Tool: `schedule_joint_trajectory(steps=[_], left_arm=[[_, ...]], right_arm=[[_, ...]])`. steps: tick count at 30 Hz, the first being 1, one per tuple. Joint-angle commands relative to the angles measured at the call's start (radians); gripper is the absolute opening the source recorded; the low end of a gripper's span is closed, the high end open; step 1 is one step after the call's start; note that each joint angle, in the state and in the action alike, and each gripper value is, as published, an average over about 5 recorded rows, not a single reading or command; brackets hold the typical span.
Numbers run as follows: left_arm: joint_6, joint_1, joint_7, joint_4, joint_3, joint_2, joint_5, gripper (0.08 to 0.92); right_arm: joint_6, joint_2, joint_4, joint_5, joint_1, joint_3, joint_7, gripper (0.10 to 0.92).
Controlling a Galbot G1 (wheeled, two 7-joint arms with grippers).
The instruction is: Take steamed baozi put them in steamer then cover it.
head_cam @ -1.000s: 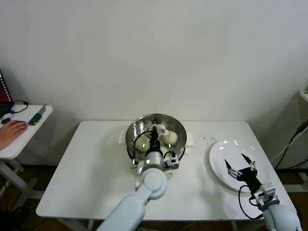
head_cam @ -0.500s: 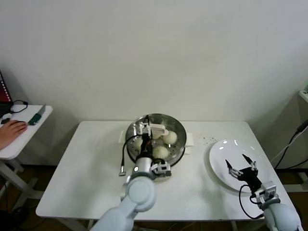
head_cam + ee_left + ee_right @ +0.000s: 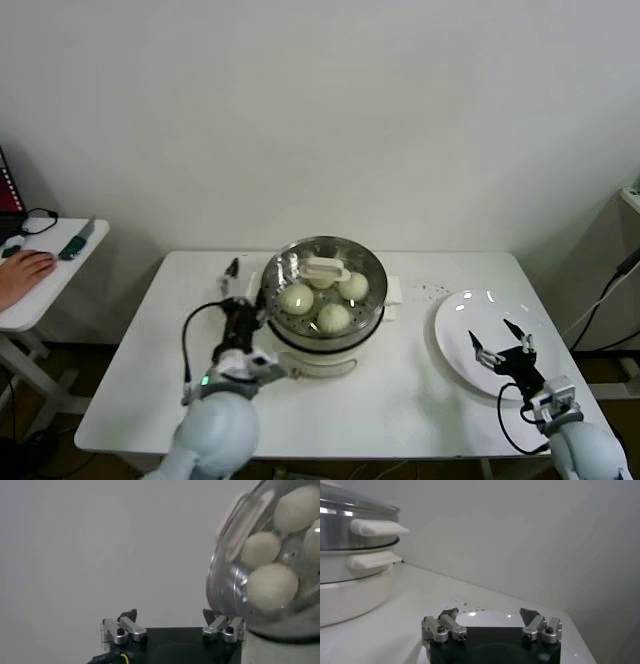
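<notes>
The steamer (image 3: 322, 335) stands mid-table with the glass cover (image 3: 290, 265) lying on it, white handle (image 3: 326, 268) on top. Several cream baozi (image 3: 333, 317) show through the glass. My left gripper (image 3: 237, 288) is open and empty, just left of the steamer. In the left wrist view the open gripper (image 3: 169, 615) faces the wall, with the covered baozi (image 3: 271, 585) beside one fingertip. My right gripper (image 3: 503, 345) is open and empty above the white plate (image 3: 460, 315); its wrist view shows the gripper (image 3: 489, 612) and the covered steamer (image 3: 345, 535) farther off.
The white plate (image 3: 485, 616) lies bare at the table's right end. A side table (image 3: 40, 280) at the far left holds a person's hand (image 3: 25, 270) and small items. Dark specks (image 3: 432, 290) lie between steamer and plate.
My left gripper has let go of the cover's handle and drawn back from above the steamer to its left side. The cover now rests on the steamer. The right arm has stayed put.
</notes>
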Motion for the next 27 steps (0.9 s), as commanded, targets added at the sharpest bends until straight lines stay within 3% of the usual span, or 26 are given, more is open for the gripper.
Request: schedule_joint_trajectory(steps=[1,4,10,17,27], left_arm=[[-0.611,0.299,-0.149,-0.055,-0.489,-0.033,-0.865,0.823],[-0.685,0.332,-0.170,0.016,-0.536,-0.083,-0.953,0.823],[-0.715,0.339,-0.171,0.127,-0.567,-0.143,-1.010,0.823],[-0.767,0.300,-0.146,0.229,-0.550,-0.137,-0.986,0.823],[-0.789,0.313,-0.128,0.233,-0.515,-0.136,-0.891,0.823]], right_arm=[[0.021,0.005,0.001,-0.004,-0.005,0.002,-0.006,0.823],[0.052,0.012,-0.004,-0.004,-0.004,0.003,-0.007,0.823],[0.109,0.025,0.000,0.033,-0.017,0.016,-0.010,0.823],[0.135,0.032,0.042,0.144,-0.070,0.035,-0.034,0.823],[0.142,0.045,0.059,0.156,-0.096,0.039,-0.044,0.823]])
